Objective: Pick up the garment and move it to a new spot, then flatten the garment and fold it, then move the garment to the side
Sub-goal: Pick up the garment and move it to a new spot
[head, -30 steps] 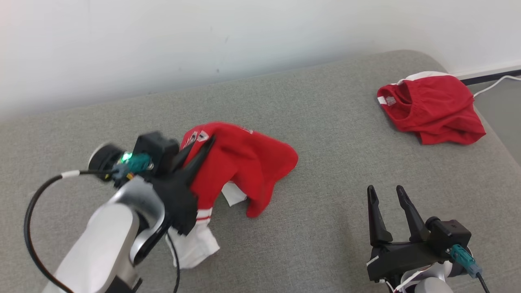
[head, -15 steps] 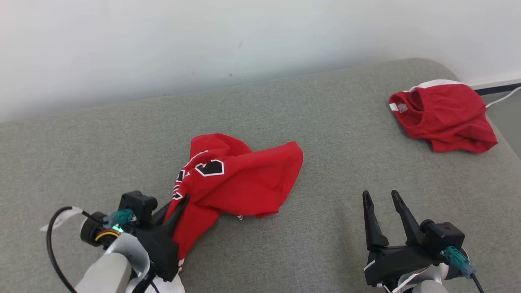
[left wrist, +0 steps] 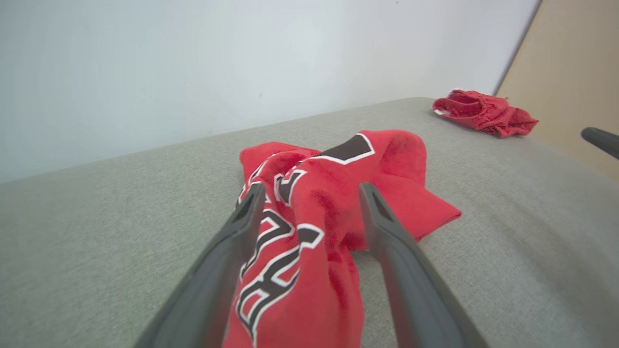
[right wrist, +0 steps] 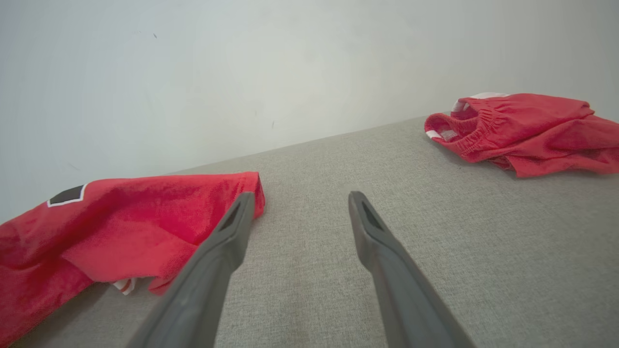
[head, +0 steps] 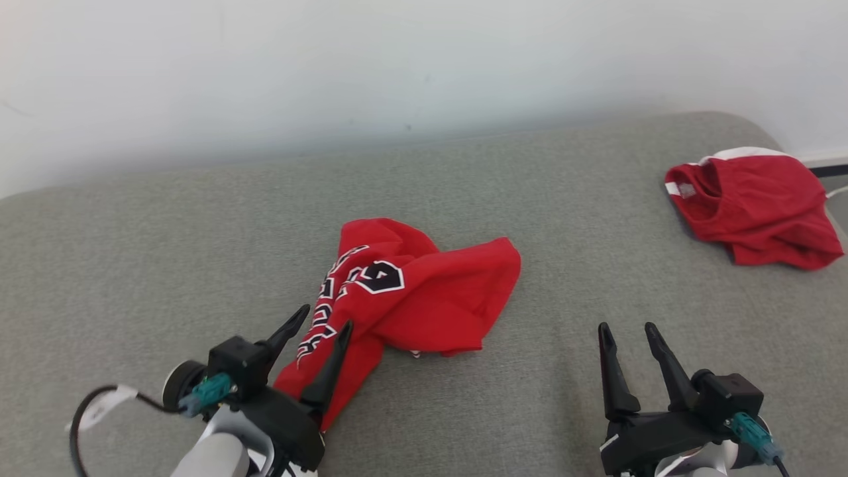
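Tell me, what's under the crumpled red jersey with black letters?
The crumpled red jersey lies on the grey fabric cushion. A small white striped bit of cloth peeks out beneath its edge. Anything else beneath is covered.

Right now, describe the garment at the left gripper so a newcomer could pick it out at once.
On the grey upholstered surface against the white wall, look at the middle. There a crumpled red jersey lies with its near end between the fingers of the open left gripper. Unlike the red shorts at the far right corner, it bears black lettering outlined in white.
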